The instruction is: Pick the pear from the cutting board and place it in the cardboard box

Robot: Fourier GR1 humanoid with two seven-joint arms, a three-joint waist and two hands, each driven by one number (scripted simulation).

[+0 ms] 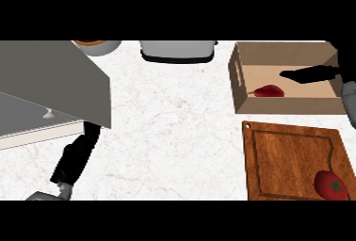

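one pear [268, 91] lies inside the one cardboard box [240, 75] at upper right — the right hand [309, 74] above it with fingers straight, apart from it — one tomato [332, 185] on the one cutting board [288, 160], left hand [73, 157] straight at lower left.

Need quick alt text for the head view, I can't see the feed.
A reddish pear lies inside the cardboard box, with the right hand open above the box floor. A tomato sits on the cutting board; the left hand hangs lower left.

The red pear [268, 91] is lying inside the cardboard box [240, 70], the right hand [311, 74] hovering open above it. A tomato [332, 185] is sitting on the cutting board [285, 160].
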